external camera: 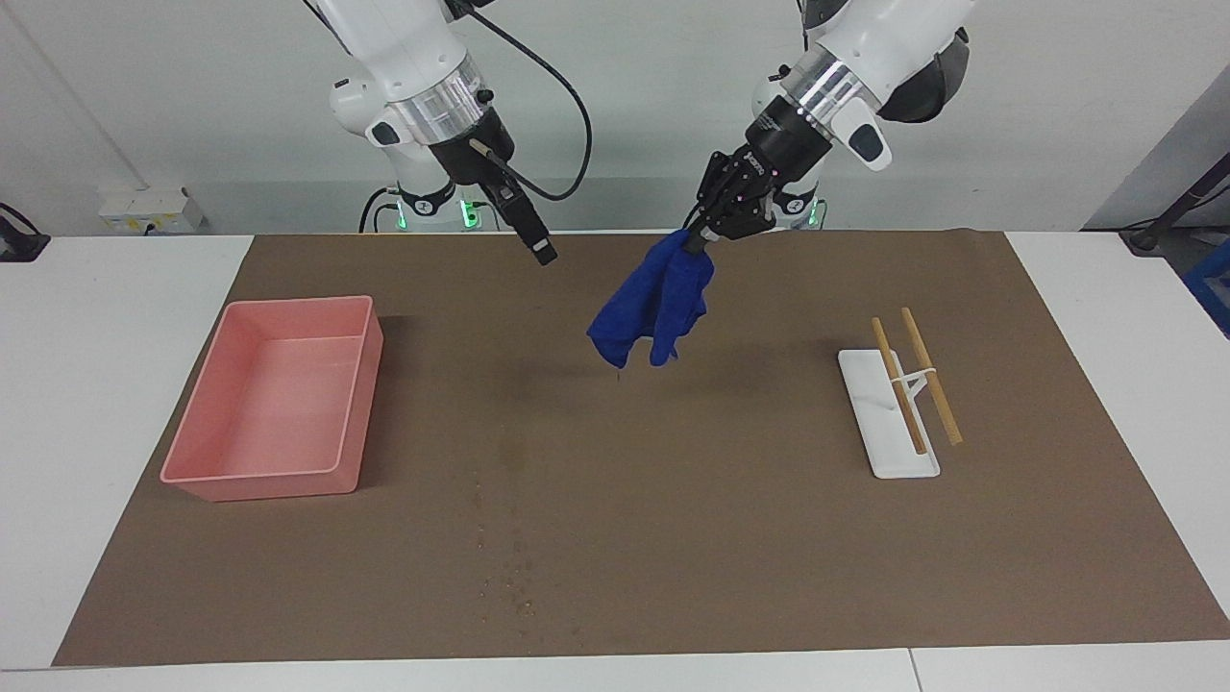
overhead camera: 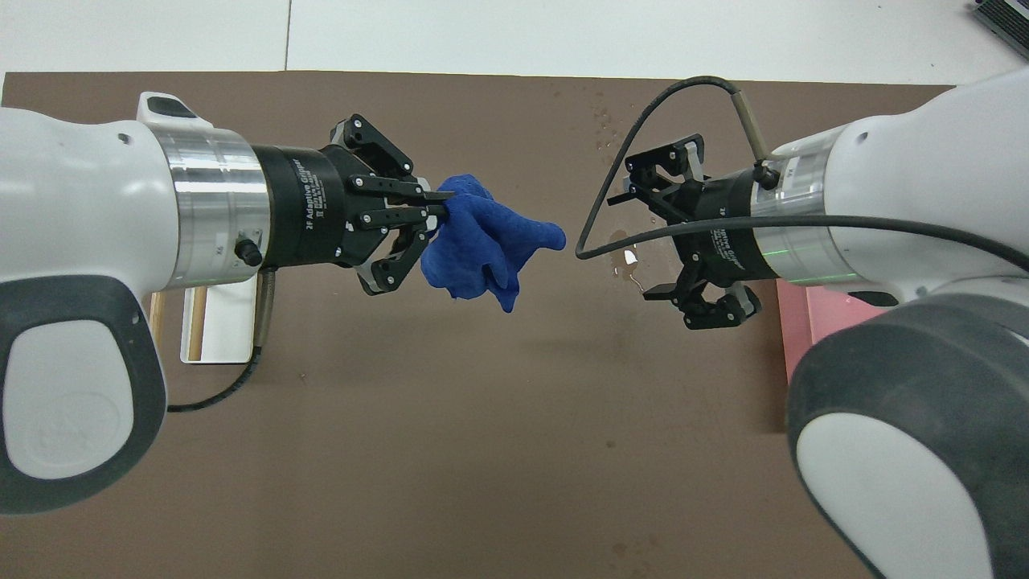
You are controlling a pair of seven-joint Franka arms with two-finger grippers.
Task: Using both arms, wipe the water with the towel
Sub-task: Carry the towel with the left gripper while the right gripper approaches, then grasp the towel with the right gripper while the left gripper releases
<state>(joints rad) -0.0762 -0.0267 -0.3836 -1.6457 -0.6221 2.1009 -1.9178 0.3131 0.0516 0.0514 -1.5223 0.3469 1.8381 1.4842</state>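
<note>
My left gripper (external camera: 699, 240) (overhead camera: 438, 213) is shut on one corner of the deep-blue towel (external camera: 653, 303) (overhead camera: 482, 249). The towel hangs bunched in the air over the middle of the brown paper. My right gripper (external camera: 540, 248) (overhead camera: 647, 241) is open and empty, up in the air beside the towel, toward the pink bin. The water shows as tiny dark specks (external camera: 509, 557) (overhead camera: 599, 121) on the paper, farther from the robots than the towel. A small wet patch (overhead camera: 623, 257) shows just by the right gripper.
A pink plastic bin (external camera: 207, 471) (overhead camera: 804, 314) stands toward the right arm's end of the table. A white stand (external camera: 879, 452) (overhead camera: 213, 326) with two wooden sticks (external camera: 927, 375) sits toward the left arm's end. Brown paper (external camera: 673, 538) covers the table.
</note>
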